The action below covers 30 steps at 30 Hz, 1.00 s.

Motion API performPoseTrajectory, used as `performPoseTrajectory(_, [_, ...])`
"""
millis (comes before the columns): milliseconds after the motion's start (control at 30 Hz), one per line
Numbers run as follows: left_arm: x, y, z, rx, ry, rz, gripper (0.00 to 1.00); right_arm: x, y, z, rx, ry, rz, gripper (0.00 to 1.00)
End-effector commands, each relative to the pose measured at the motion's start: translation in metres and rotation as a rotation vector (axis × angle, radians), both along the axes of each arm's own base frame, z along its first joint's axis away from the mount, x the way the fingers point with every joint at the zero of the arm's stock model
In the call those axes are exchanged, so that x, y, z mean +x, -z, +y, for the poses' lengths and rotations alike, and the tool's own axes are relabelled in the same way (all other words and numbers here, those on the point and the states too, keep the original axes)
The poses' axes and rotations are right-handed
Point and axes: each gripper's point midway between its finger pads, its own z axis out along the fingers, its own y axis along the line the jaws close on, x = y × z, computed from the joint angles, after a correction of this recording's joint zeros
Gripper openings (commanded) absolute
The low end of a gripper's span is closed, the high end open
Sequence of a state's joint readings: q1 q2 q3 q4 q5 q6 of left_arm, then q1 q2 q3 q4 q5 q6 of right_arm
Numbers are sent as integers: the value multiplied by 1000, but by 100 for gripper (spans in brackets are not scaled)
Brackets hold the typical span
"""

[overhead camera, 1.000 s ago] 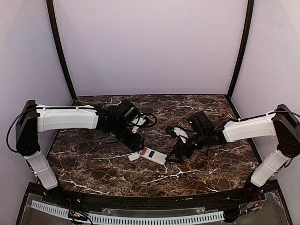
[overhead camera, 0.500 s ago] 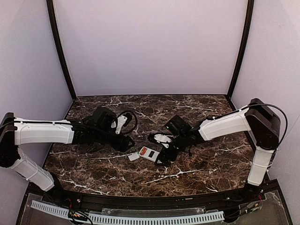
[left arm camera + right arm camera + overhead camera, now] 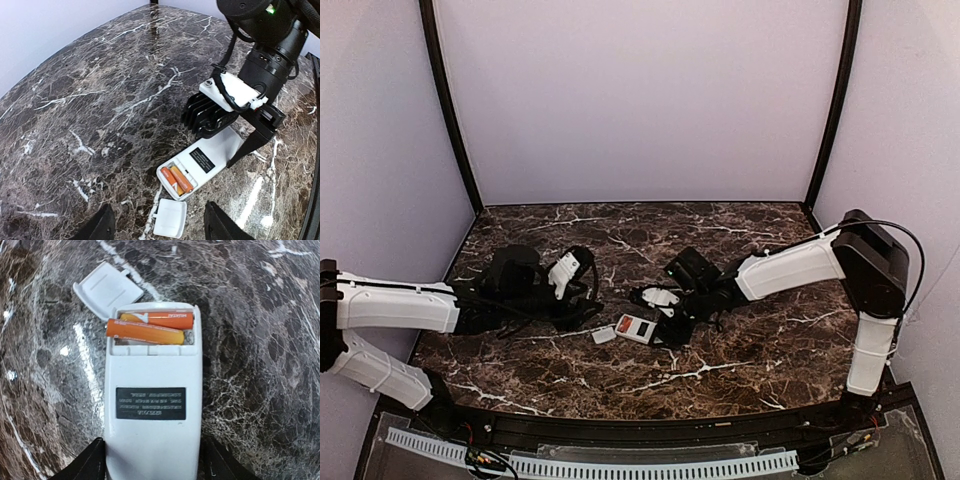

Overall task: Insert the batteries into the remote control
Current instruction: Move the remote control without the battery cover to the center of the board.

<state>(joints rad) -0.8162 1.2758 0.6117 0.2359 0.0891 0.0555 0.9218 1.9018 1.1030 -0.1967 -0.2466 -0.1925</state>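
Left gripper (image 3: 160,207): nearest to us in its own wrist view. Its two dark fingers (image 3: 102,227) stand well apart with nothing between them, so we read it as open and holding nothing. It is above the marble table (image 3: 100,75).

Cover plate (image 3: 170,218): a small loose white piece lying flat on the marble below the left gripper, just beside the open end of the remote.

Batteries (image 3: 176,181): we count two orange cells side by side in the open bay at the remote's end nearest the cover plate. In the right wrist view one lies a little askew across the other.

Remote control (image 3: 210,155): a white handset lying flat on the table near its middle, back side up. A dark label (image 3: 151,403) sits on the back past the battery bay.

Right gripper (image 3: 152,450): it is at the remote's far end, away from the batteries. Its fingers (image 3: 92,462) flank the two long sides and seem to press against them. The contact falls at the very edge of the wrist view, so we say closed on the remote with some caution.

Walls (image 3: 640,100): plain lilac panels behind the table, farthest from us.
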Motion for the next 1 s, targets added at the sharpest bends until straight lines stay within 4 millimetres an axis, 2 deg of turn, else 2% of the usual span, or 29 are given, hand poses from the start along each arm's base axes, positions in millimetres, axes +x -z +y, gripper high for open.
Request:
performPoseTrajectory(0, [-16, 1, -14, -20, 191, -130, 58, -22, 27, -17, -68, -32, 69, 54])
performPoseTrajectory(100, [-32, 11, -21, 10, 329, -157, 53, -30, 30, -23, -75, -40, 90, 47])
performPoseTrajectory(200, [-43, 21, -26, 13, 399, -140, 49, -39, 28, -28, -70, -47, 119, 43])
performPoseTrajectory(300, [-52, 23, -31, -2, 465, -148, 46, -50, 26, -33, -68, -58, 153, 40])
performPoseTrajectory(467, [-66, 38, -44, 59, 552, -162, 39, -62, 20, -41, -78, -49, 197, 36])
performPoseTrajectory(567, [-71, 47, -51, 89, 592, -166, 36, -62, 15, -45, -96, -29, 193, 35])
performPoseTrajectory(733, [-72, 46, -58, 85, 621, -185, 31, -66, 10, -47, -107, -46, 180, 34])
performPoseTrajectory(967, [-75, 64, -58, 164, 665, -168, 24, -65, 22, -45, -154, -87, 142, 32])
